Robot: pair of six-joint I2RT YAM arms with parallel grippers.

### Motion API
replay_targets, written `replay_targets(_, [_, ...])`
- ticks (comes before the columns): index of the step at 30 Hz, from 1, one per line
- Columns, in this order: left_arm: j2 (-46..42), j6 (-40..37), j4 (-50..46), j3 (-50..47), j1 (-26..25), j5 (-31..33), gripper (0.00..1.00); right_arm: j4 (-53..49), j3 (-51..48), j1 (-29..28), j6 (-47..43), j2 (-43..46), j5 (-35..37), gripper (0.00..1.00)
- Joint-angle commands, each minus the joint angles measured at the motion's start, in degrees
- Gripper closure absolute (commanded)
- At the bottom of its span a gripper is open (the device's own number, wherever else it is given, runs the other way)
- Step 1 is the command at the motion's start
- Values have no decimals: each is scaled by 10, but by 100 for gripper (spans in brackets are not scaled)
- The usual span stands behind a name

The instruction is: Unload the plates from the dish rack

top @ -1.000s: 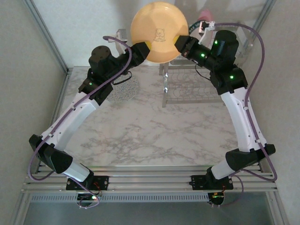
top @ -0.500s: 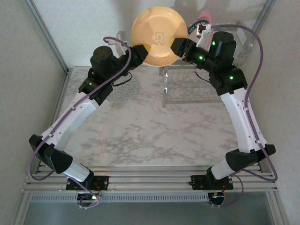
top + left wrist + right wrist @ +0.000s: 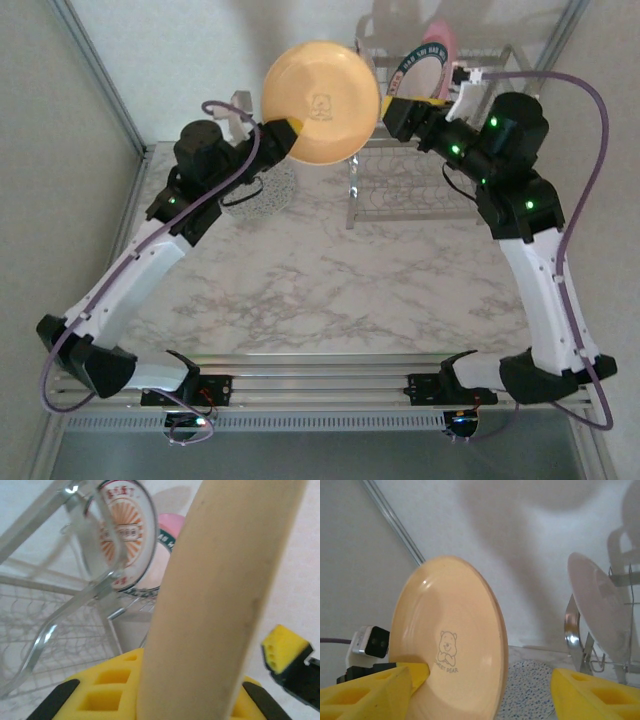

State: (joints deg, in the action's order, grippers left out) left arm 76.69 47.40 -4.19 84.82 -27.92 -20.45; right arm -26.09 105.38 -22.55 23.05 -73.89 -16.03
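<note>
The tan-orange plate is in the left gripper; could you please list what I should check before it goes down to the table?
1. Grip: the left gripper is shut on the rim of the tan-orange plate: ok.
2. Handover: the right gripper has its fingers open: ok.
3. Clearance: the right gripper sits very close to the rim: not ok.
4. Landing spot: the grey-speckled plate lies flat on the table: ok.
5. Unloading done: the dark-rimmed plate and the pink plate stand in the dish rack: not ok.
</note>
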Motion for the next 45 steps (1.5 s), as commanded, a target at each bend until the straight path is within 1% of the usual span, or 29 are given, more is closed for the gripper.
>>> replay_targets(1, [-53,32,-23,-75,30,-20,100,65,-60,-4,-81,45,10,22])
replay_targets(4, [-94,47,-32,-164,47,-35,100,89,-105,-5,-117,77,4,18])
replay_targets(10, [-144,66,-14,-330,54,-46,100,90,-147,-4,-150,114,12,16])
replay_targets(17, [-136,100,87,-499,56,-65,100,85,-153,-4,-140,114,5,16])
replay_targets(21, [-108,122,164,-563,58,-71,100,83,-151,-4,-139,113,3,16])
replay_targets(26, [-64,136,228,-602,59,-83,100,67,-140,-4,-145,110,-9,16])
replay_targets(29, [-43,127,235,-608,60,-90,100,58,-138,-4,-152,107,-38,15])
replay_targets(34, [-15,112,235,-611,69,-96,100,14,-122,-4,-146,94,-89,15])
replay_targets(36, [-4,104,234,-609,72,-99,100,-11,-119,-5,-137,92,-104,15])
replay_targets(40, [12,93,234,-607,75,-99,100,-86,-102,-4,-121,86,-107,16])
replay_targets(45, [28,74,225,-603,76,-98,100,-179,-81,-4,-103,83,-87,16])
